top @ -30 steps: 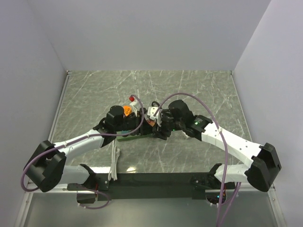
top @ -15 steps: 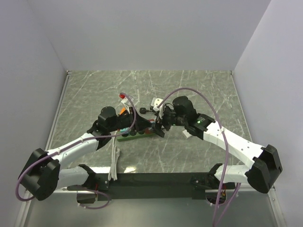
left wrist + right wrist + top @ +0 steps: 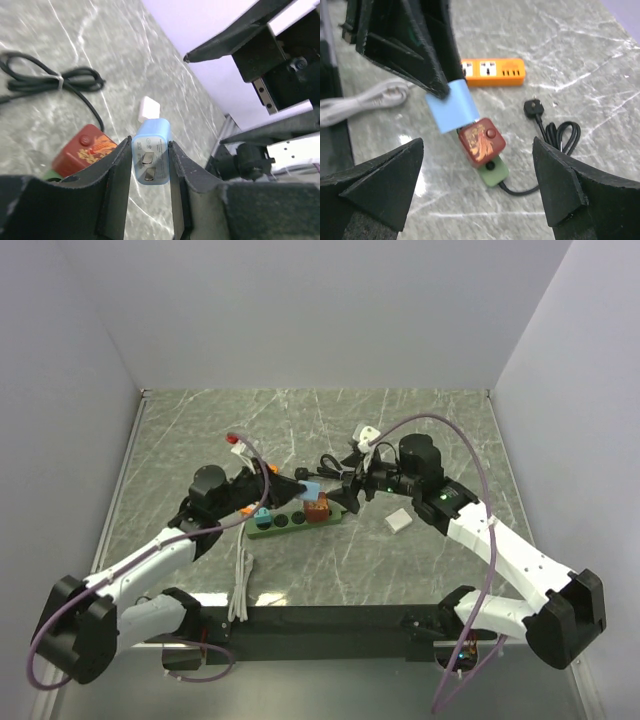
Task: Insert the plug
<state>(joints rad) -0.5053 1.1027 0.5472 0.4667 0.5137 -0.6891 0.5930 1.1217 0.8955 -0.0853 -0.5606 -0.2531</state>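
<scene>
Blue plug (image 3: 150, 159) pinched between left gripper (image 3: 150, 150) jaws, centre of top view, just upper left of red adapter (image 3: 481, 141) on green power strip (image 3: 280, 523). Right gripper (image 3: 477, 145) jaws spread wide, holding nothing.

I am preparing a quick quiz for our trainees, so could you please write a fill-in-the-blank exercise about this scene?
1. The plug clamped in the left gripper is light ____ in colour.
2. The right gripper holds nothing; its jaws stand ____.
3. The red adapter sits on the power strip coloured ____.
Missing words: blue; open; green.
</scene>
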